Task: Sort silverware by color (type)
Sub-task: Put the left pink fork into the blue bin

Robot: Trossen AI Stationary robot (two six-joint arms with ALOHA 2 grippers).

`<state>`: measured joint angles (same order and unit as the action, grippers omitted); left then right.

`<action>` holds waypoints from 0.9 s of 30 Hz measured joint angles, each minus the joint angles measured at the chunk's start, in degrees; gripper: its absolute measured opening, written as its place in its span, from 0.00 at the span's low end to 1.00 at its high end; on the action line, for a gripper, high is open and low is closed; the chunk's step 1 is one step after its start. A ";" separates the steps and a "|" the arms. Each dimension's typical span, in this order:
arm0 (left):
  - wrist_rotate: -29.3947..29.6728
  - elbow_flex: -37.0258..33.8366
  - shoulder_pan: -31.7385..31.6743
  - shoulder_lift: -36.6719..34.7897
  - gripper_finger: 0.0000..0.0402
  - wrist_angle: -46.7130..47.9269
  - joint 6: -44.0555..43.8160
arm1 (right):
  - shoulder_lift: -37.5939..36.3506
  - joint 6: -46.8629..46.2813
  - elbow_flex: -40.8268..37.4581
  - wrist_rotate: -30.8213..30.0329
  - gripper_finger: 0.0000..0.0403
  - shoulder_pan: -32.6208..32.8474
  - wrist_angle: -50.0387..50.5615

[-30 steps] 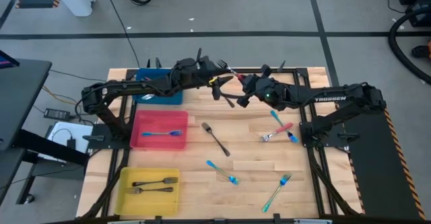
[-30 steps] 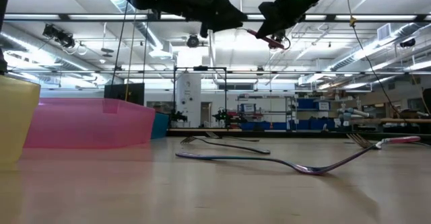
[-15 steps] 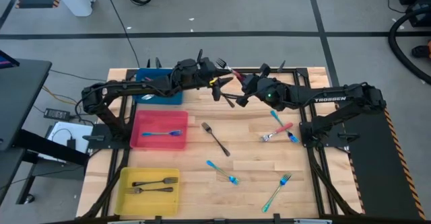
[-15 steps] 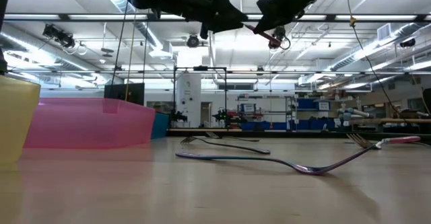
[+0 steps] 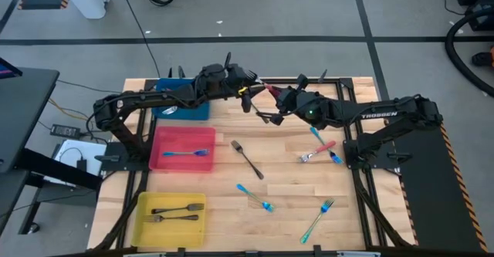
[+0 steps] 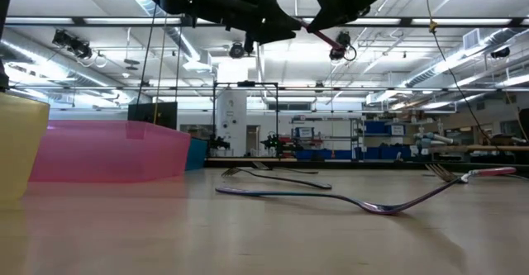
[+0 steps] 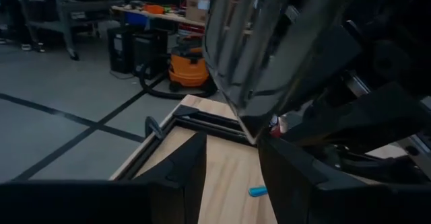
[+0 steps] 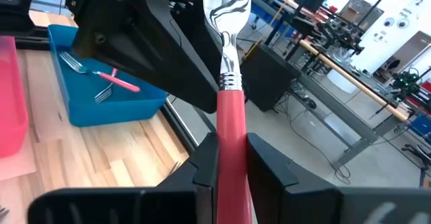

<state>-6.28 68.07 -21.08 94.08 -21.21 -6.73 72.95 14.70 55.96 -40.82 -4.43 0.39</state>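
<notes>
My right gripper (image 8: 225, 142) is shut on a red-handled fork (image 8: 226, 83), high above the table's far middle (image 5: 272, 103). The fork's metal head (image 7: 232, 56) points toward my left gripper (image 7: 232, 143), which is open. The head stands above that gripper's two fingers, and no touch shows. In the low view both grippers (image 6: 264, 19) (image 6: 331, 7) hang near the top. A dark fork (image 5: 247, 158), a blue-handled fork (image 5: 255, 197), a teal one (image 5: 318, 218) and a red one (image 5: 318, 150) crossed over a blue one (image 5: 315, 134) lie flat on the table. My right gripper pinches the red fork's handle (image 8: 227, 126) between its two fingers. The handle runs along the fingers, and the metal head sticks out past their tips. The fork is lifted clear of the table and slants toward the left gripper.
A blue bin (image 5: 189, 112) at the far left holds red-handled forks (image 8: 111, 79). A pink bin (image 5: 166, 160) holds a blue-handled fork. A yellow bin (image 5: 147, 224) at the near left holds two dark forks. Bare wood lies between the loose forks.
My right gripper has moved a little toward the table's left and risen. This has carried the red fork's head close to the left gripper's fingers. The fork has stayed in the hold and the left arm has barely shifted.
</notes>
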 joint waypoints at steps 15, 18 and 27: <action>-5.44 -0.02 -0.24 -0.04 0.36 -3.21 -0.13 | 0.00 -1.09 -0.04 0.15 0.14 0.00 2.55; -5.48 -0.02 -0.70 -0.02 0.36 -3.21 -0.17 | 0.00 -1.22 -0.04 0.65 0.14 0.00 2.67; -5.62 0.00 -2.23 -0.02 0.29 -3.51 1.98 | 0.02 -1.22 -0.04 3.61 0.14 -0.07 2.69</action>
<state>-11.90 68.07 -23.31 94.06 -24.72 -4.75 72.97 13.47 55.92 -37.20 -4.49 3.07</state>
